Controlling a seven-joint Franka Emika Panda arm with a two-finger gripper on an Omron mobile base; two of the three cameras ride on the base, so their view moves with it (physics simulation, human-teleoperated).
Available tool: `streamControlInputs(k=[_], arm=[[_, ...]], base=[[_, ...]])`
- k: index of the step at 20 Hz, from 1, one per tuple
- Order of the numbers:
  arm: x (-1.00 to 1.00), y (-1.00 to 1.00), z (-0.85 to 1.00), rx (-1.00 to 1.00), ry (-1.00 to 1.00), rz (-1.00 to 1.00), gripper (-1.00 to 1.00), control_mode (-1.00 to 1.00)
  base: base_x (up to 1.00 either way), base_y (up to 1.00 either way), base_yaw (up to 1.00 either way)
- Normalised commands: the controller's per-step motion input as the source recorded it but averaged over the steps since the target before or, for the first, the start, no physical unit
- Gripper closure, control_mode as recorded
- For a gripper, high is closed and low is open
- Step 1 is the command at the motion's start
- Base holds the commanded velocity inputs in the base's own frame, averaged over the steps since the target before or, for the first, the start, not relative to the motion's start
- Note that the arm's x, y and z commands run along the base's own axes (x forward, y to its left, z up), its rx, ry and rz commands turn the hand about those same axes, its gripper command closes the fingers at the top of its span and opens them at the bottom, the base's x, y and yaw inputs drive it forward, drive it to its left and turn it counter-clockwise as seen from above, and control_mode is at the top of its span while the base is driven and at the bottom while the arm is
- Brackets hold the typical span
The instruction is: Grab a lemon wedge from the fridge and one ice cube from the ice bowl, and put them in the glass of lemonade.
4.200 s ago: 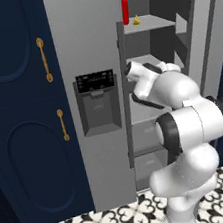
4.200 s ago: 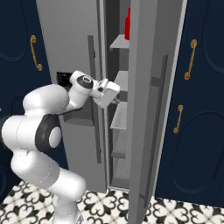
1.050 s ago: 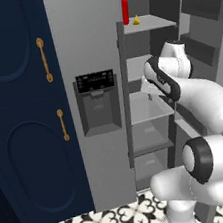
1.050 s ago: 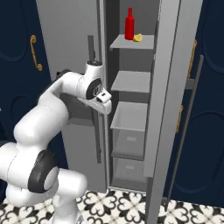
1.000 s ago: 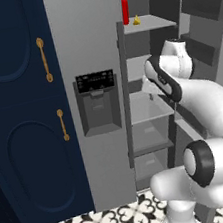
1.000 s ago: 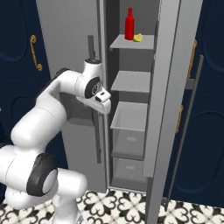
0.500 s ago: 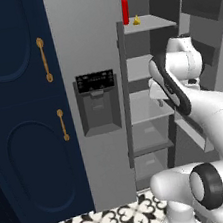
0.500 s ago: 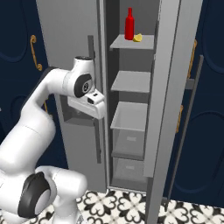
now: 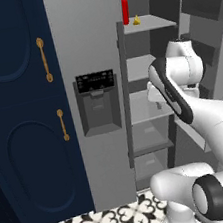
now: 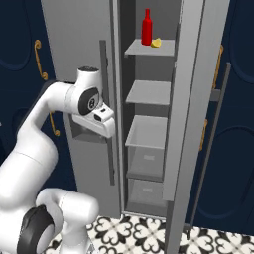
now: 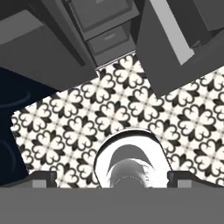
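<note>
The grey fridge [image 9: 88, 46] [image 10: 79, 30] stands with its right door [image 10: 191, 99] swung open. On the top shelf lies the small yellow lemon wedge [image 9: 136, 21] [image 10: 156, 43], right of a tall red bottle [image 9: 124, 6] [image 10: 147, 27]. My gripper [image 10: 108, 128] [image 9: 158, 101] hangs in front of the middle shelves, well below the wedge and left of the opening, pointing down. In the hand view its fingertips [image 11: 41, 177] stand wide apart over the tiled floor; the gripper [image 11: 112, 177] is open and holds nothing.
Navy cabinets with gold handles [image 9: 44, 60] [image 10: 38, 59] flank the fridge. The black dispenser panel [image 9: 98, 103] sits on the closed left door, whose bar handle [image 10: 104, 99] is beside my hand. Lower shelves and drawers [image 10: 146, 158] fill the compartment. The floor [image 11: 109, 109] is patterned tile.
My arm has folded and drawn back from the fridge opening. The hand has shifted a little left toward the closed door and now faces down. The jaws stay open.
</note>
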Motion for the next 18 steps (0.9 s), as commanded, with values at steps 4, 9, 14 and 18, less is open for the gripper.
streamControlInputs(k=[4,9,14,18], arm=[[0.00,-0.13,-0.13,0.00,0.00,0.00,-1.00,-1.00],[-0.08,-0.34,-0.34,0.00,0.00,0.00,-1.00,-1.00],[0.00,-0.42,-0.33,0.00,0.00,0.00,-1.00,-1.00],[0.08,-0.23,0.03,0.00,-0.03,0.00,-1.00,-1.00]], base=[[0.00,0.00,0.00],[0.00,0.00,0.00],[0.00,0.00,0.00],[0.00,0.00,0.00]])
